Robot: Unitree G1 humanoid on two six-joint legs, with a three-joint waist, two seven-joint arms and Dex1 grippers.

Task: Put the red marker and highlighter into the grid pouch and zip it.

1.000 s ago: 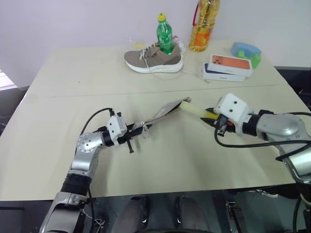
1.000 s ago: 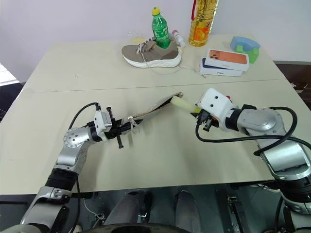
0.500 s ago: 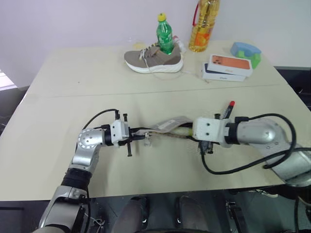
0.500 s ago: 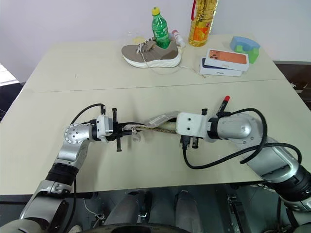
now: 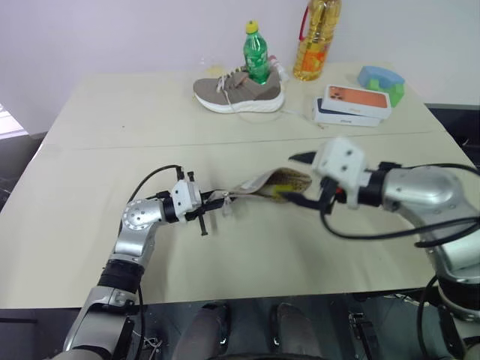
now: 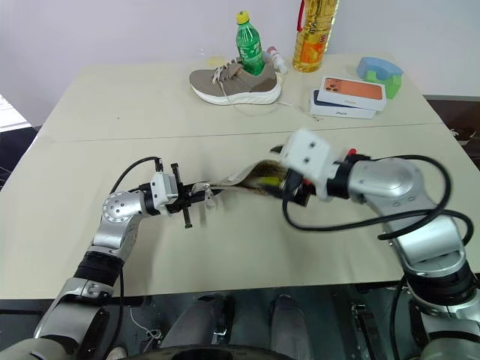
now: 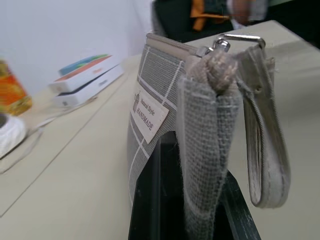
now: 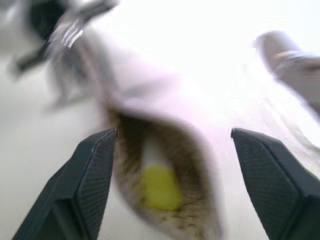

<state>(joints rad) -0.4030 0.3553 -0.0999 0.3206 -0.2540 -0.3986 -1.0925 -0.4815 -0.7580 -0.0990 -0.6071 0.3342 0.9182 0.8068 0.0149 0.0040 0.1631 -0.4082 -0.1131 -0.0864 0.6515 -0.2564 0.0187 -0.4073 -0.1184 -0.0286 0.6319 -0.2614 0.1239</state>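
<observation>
With the highlighter (image 8: pixel 159 187) sitting inside the grid pouch (image 5: pixel 264 182), I am holding it in my left gripper (image 5: pixel 201 213); my right gripper (image 5: pixel 298 180), spread wide, needs the red marker.

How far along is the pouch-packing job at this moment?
Done: the highlighter sits inside the open pouch. In hand: the left hand pinches the pouch's end; the right hand is open at its mouth. Left: the red marker goes in, then zipping.

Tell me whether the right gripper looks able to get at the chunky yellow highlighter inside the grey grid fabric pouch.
Probably yes. The right gripper stands open at the grid pouch's gaping mouth, with the highlighter just inside and nothing between. The left gripper, shut, holds the pouch's other end.
</observation>
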